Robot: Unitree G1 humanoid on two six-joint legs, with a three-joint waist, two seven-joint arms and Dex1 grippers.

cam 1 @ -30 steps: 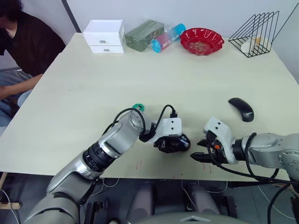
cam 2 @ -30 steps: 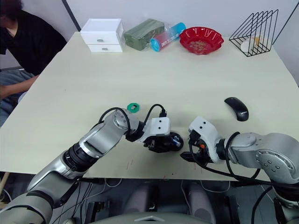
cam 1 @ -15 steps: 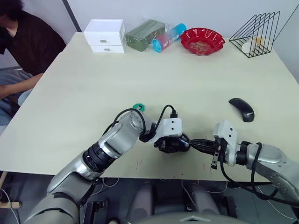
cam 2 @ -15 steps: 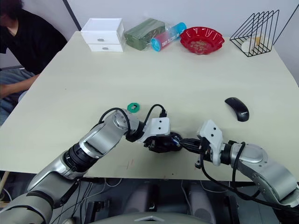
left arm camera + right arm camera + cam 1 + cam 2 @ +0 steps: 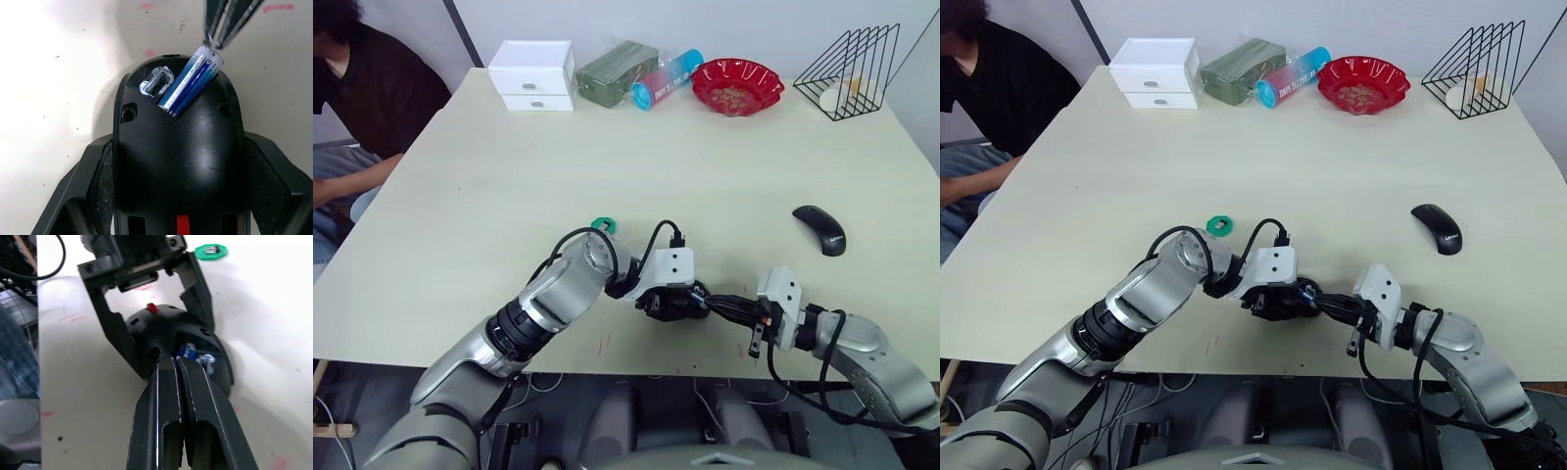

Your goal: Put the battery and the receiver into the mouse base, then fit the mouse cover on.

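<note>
My left gripper (image 5: pixel 674 302) is shut on the mouse base (image 5: pixel 176 161), a finger (image 5: pixel 93 186) on each flank, near the table's front edge. The blue battery (image 5: pixel 188 83) lies tilted in the base's open recess, one silvery end sticking up over the rim. A small silvery part (image 5: pixel 156 84) sits beside it; I cannot tell whether it is the receiver. My right gripper (image 5: pixel 175 363) is shut with nothing between its fingers, and its tips (image 5: pixel 215 41) touch the raised battery end. The mouse cover (image 5: pixel 819 229) lies apart on the table to the right.
A green toothed disc (image 5: pixel 604 226) lies just behind my left wrist. Along the far edge stand a white drawer box (image 5: pixel 532 75), a green pack (image 5: pixel 615 72), a blue-pink tube (image 5: pixel 666 79), a red bowl (image 5: pixel 737 86) and a wire rack (image 5: pixel 850 70). A person (image 5: pixel 362 98) sits at far left.
My right gripper has shut and swung left from beside the mouse base until its tips reach the battery end. The left gripper has kept its hold without moving.
</note>
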